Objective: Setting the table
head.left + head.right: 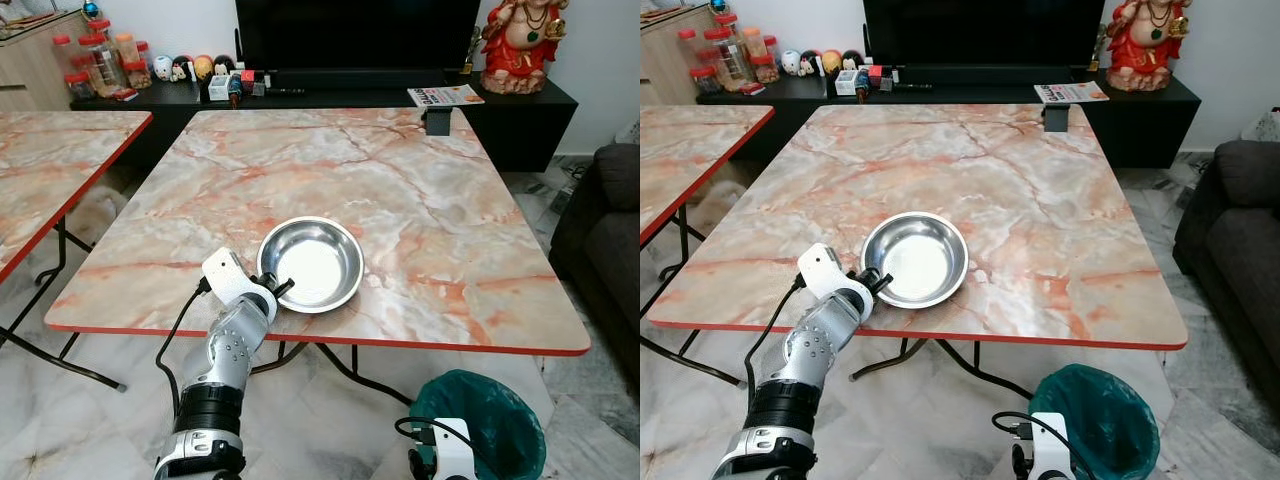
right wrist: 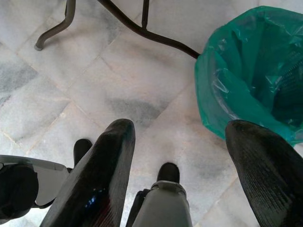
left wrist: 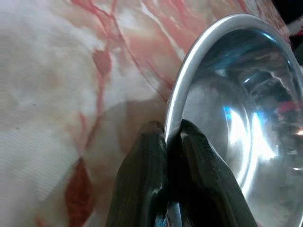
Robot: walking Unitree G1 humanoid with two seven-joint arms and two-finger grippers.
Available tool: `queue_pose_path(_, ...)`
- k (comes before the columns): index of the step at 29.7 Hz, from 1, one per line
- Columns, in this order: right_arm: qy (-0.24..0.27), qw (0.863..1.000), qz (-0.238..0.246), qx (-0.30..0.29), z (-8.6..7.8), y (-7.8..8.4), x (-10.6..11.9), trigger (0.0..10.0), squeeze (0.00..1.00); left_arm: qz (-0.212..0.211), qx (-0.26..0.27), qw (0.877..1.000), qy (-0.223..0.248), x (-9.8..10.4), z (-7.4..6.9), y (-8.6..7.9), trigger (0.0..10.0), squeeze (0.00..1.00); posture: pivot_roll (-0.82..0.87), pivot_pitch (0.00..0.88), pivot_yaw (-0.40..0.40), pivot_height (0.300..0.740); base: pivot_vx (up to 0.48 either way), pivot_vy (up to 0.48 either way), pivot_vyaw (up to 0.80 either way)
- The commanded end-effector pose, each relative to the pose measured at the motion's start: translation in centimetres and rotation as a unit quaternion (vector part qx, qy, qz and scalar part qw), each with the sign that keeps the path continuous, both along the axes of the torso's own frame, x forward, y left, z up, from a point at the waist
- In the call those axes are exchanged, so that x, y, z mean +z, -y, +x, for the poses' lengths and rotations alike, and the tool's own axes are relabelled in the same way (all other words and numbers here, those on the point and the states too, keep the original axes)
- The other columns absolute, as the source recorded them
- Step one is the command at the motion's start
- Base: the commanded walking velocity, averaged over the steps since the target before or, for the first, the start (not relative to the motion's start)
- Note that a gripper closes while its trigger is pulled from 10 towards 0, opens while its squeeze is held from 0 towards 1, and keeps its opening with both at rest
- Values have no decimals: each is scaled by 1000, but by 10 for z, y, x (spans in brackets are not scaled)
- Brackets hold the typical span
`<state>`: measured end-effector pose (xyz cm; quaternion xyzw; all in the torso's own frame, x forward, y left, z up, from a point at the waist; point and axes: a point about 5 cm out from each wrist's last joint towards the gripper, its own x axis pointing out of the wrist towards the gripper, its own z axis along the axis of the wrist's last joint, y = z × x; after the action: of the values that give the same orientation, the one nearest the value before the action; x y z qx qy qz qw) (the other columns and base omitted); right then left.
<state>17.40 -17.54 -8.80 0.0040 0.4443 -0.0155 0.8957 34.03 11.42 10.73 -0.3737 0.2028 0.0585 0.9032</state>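
1. Left eye view: a round shiny steel bowl (image 1: 311, 263) sits upright, mouth up, on the pink-veined marble tabletop (image 1: 400, 180), close to its near edge and somewhat left of the middle of that edge. Being round, the bowl has no long axis. The left gripper (image 1: 280, 291) reaches up from below the near edge and meets the bowl at its near-left rim, so the bowl lies to the right of the fingers and a little ahead, toward the tabletop's centre.
2. Right eye view: the same contact shows, with the left arm plainly the nearer one. The right arm hangs low by a bin lined with a green plastic bag (image 1: 1095, 415) on the floor, well apart from the bowl.
3. Left wrist view: the two black fingers (image 3: 144, 184) are pinched on the bowl's thin rim, one outside the wall and one inside.
4. Right wrist view: the right gripper (image 2: 187, 165) has its fingers spread wide, holding nothing, above the tiled floor beside the green bin.
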Motion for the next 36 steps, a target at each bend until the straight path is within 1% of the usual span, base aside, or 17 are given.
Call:
queue_pose_path(1, 3, 1000, -1, -6, 0, 2, 0, 10000, 0, -53, -16, 997, -49, 1, 2, 22, 10000, 0, 16, 0, 47, 727, 0, 0, 0)
queue_pose_path(5, 2, 1000, -1, -8, -1, 3, 0, 10000, 0, -76, -41, 995, -43, 13, 2, 30, 10000, 0, 17, 0, 46, 727, 0, 0, 0)
queue_pose_path(8, 1, 1000, -1, -8, -1, 3, 0, 10000, 0, -77, -58, 995, -30, 20, 2, 33, 10000, 0, 18, 0, 45, 727, 0, 0, 0)
queue_pose_path(9, 0, 1000, 0, -7, -1, 3, 0, 10000, 0, -70, -67, 995, -24, 25, 2, 34, 10000, 0, 20, 0, 45, 727, 0, 0, 0)
queue_pose_path(12, 0, 1000, 1, -7, -1, 2, 0, 10000, 0, -61, -76, 995, -19, 30, 2, 34, 10000, 0, 20, 0, 45, 727, 0, 0, 0)
queue_pose_path(13, 0, 1000, 2, -6, -2, 1, -1, 10000, 0, -41, -89, 995, -8, 32, 3, 35, 10000, 0, 20, 0, 45, 727, 0, 0, 0)
queue_pose_path(15, -1, 1000, 2, -6, -2, 0, -1, 10000, 0, -9, -101, 995, -7, 33, 2, 34, 10000, 0, 22, 0, 47, 727, 0, 0, 0)
queue_pose_path(16, -1, 1000, 3, -6, -2, 0, -1, 10000, 0, -1, -101, 995, -7, 33, 2, 34, 10000, 0, 22, 0, 47, 727, 0, 0, 0)
queue_pose_path(21, 0, 1000, 2, -8, -2, 1, 0, 10000, 0, 14, -105, 994, -6, 35, 2, 35, 10000, 0, 17, 0, 46, 727, 0, 0, 0)
queue_pose_path(26, 0, 1000, 2, -9, -2, 2, 0, 10000, 0, 16, -106, 994, -8, 35, 1, 35, 10000, 0, 17, 0, 46, 727, 0, 0, 0)
queue_pose_path(27, 0, 1000, 2, -9, -2, 2, 0, 10000, 0, 21, -103, 994, -8, 34, 1, 34, 10000, 114, 18, 0, 45, 727, 0, 0, 0)
queue_pose_path(28, 0, 1000, 3, -10, -2, 2, 0, 10000, 0, 24, -100, 995, -9, 34, 1, 33, 10000, 325, 17, 0, 45, 727, 0, 0, 0)
queue_pose_path(29, 1, 1000, 4, -11, -1, 2, 0, 10000, 0, 28, -97, 995, -10, 34, 1, 31, 10000, 651, 17, 0, 45, 727, 0, 0, 0)
queue_pose_path(31, 1, 1000, 4, -11, -1, 2, 0, 10000, 0, 29, -96, 995, -9, 34, 1, 31, 10000, 635, 18, 0, 44, 727, 0, 0, 0)
queue_pose_path(34, 2, 1000, 5, -12, -1, 2, 0, 10000, 0, 31, -95, 995, -10, 33, 2, 31, 10000, 643, 18, 0, 44, 727, 0, 0, 0)
queue_pose_path(35, 2, 1000, 6, -13, 0, 2, 0, 10000, 0, 30, -96, 995, -8, 34, 2, 31, 10000, 949, 18, 0, 44, 727, 0, 0, 0)
queue_pose_path(36, 2, 1000, 6, -13, 0, 2, 0, 10000, 0, 30, -96, 995, -8, 34, 2, 31, 10000, 922, 20, 0, 40, 727, 0, 0, 0)
